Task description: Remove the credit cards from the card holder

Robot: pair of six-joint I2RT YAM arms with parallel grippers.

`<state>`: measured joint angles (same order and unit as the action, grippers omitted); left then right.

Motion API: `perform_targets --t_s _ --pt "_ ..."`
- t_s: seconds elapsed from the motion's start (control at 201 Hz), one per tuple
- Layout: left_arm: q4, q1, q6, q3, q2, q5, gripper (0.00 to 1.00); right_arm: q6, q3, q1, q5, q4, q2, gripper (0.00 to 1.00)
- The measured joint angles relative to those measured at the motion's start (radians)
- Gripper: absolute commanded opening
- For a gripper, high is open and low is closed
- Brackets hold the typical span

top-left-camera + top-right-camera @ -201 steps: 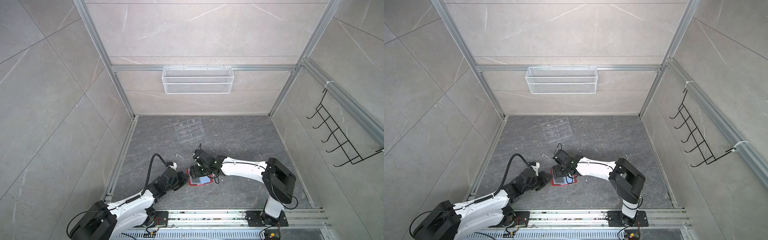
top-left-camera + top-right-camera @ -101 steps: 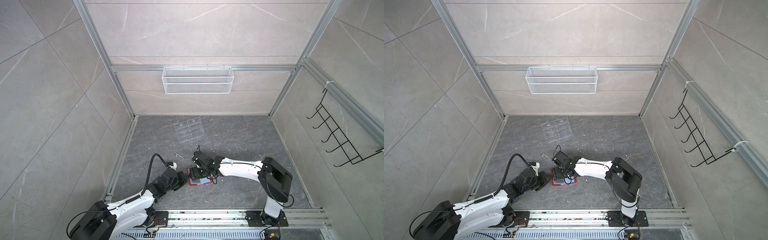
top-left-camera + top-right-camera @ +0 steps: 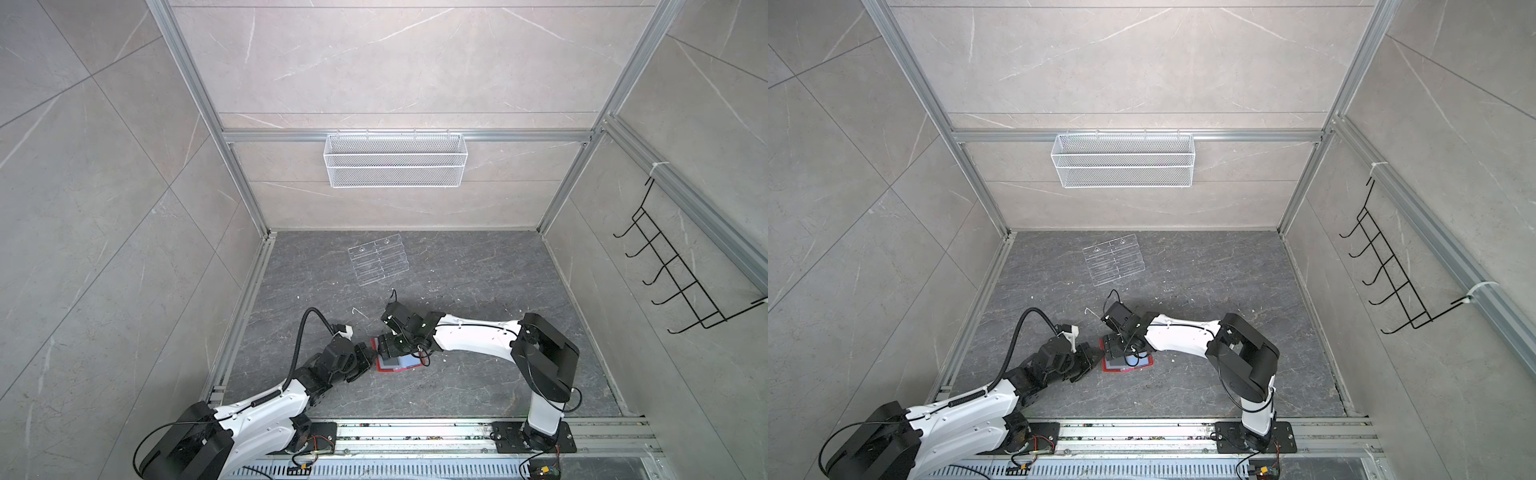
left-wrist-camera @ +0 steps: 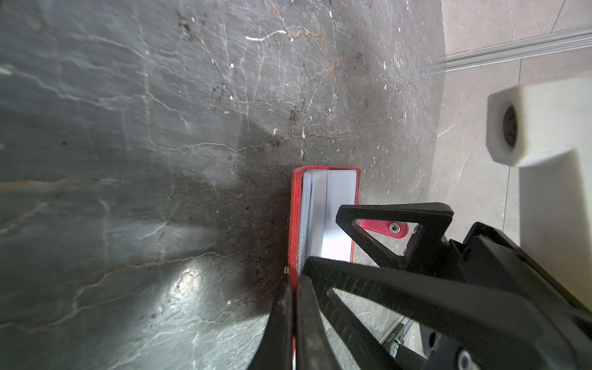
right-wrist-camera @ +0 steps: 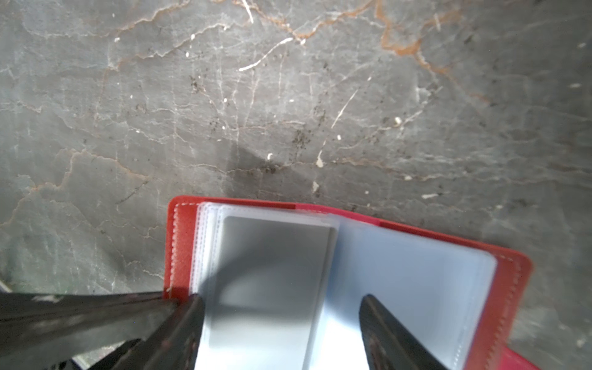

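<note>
Open book-style, the red card holder [image 3: 405,363] lies flat on the dark stone surface [image 5: 288,96] between the two arms. The left pincer [image 4: 293,282] is clamped tight on the edge of its cover, anchoring it. The right pincer [image 5: 282,301] hovers over the clear sleeves [image 5: 416,272], jaws wide, straddling a grey card [image 5: 275,256] tucked in the top sleeve. The step in hand looks like the reach for that card. Next, the right pincer would need to close on the card's end and slide it out.
</note>
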<state>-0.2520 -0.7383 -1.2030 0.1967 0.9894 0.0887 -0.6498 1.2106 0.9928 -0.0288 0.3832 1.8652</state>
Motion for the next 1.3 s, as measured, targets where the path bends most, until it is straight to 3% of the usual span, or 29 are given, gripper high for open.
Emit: perform_targets --t_s 0.428,0.722,1.304 --pt "-0.002 -0.002 0.0 0.0 0.0 0.0 0.0 0.014 0.035 0.006 0.073 0.077 0.011 0.67" --pt "-0.003 -0.002 0.0 0.001 0.0 0.0 0.0 0.016 0.014 0.01 0.073 0.053 -0.047 0.79" --pt "0.002 -0.002 0.003 0.001 -0.011 0.0 0.0 0.016 0.02 0.011 0.036 0.024 -0.002 0.85"
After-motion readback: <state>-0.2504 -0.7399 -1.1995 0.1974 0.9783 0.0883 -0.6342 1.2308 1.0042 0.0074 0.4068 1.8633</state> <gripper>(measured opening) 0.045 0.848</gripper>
